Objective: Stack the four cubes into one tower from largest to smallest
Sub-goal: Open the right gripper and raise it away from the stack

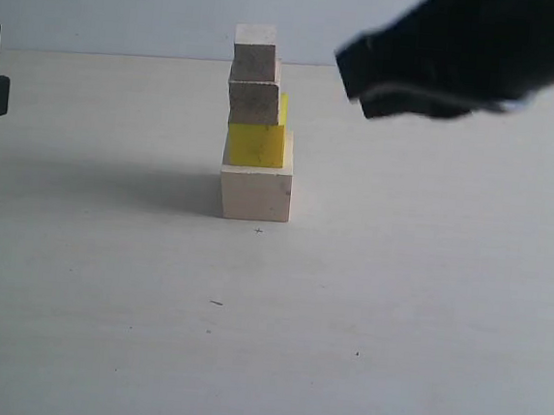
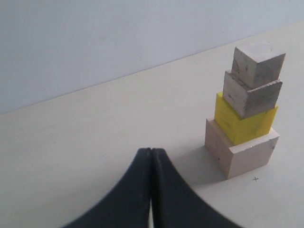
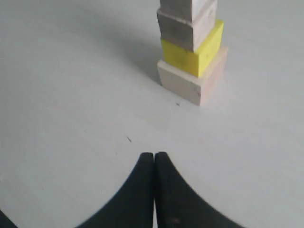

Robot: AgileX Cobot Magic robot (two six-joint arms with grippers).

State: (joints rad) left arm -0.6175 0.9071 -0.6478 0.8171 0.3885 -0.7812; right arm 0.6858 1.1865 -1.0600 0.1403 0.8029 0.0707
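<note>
One tower (image 1: 257,128) stands on the tabletop (image 1: 393,324): the largest cube (image 1: 255,192) at the base, the second-largest cube (image 1: 255,145) on it, the medium cube (image 1: 253,103) next, and the smallest cube (image 1: 255,52) on top.

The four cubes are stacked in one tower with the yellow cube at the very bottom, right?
Not quite. The yellow cube sits second from the bottom, resting on the large wooden cube, as the left wrist view shows. The rest is right.

Tower (image 1: 256,143) blocks centre, free passage either side
</note>
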